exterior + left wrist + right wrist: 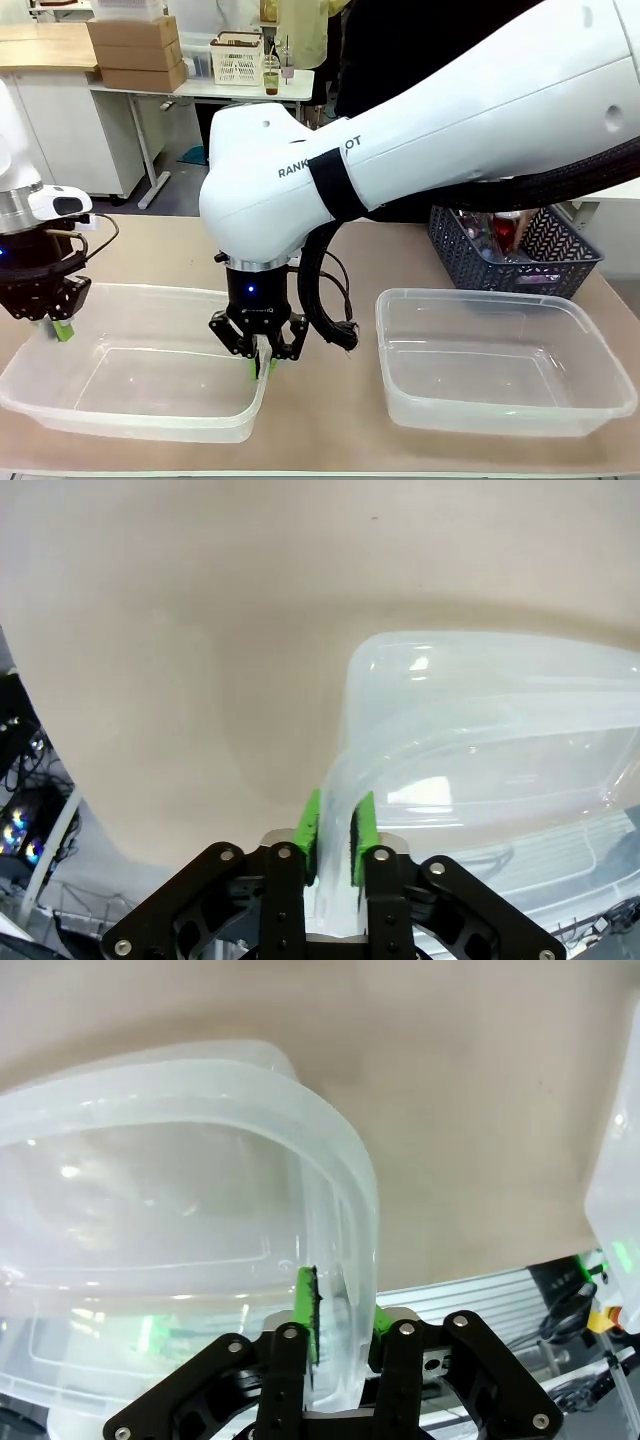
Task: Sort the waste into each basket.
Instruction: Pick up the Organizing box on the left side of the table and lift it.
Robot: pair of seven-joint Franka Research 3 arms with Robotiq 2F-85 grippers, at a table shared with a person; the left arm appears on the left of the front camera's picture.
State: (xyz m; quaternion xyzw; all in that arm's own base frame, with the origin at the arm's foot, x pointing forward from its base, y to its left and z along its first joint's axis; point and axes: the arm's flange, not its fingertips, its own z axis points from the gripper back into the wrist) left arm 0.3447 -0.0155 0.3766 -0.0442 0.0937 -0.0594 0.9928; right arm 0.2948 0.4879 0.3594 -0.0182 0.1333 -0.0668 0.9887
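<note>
Two clear tubs stand on the table. My left gripper (62, 328) is shut on the left end rim of the left clear tub (150, 292). My right gripper (260, 364) is shut on that tub's right end rim. In the left wrist view the left gripper (336, 832) has its green pads pinching the rolled rim of the tub (480, 710). The right gripper (340, 1322) clamps the tub (200, 1090) wall in the right wrist view. The right clear tub (480, 294) holds nothing. Waste (505, 232), red and silver, lies in a dark lattice basket.
The dark lattice basket (560, 262) sits at the back right, behind the right tub. The right arm's white link (450, 130) spans the upper picture. Bare table lies between the two tubs and along the front edge.
</note>
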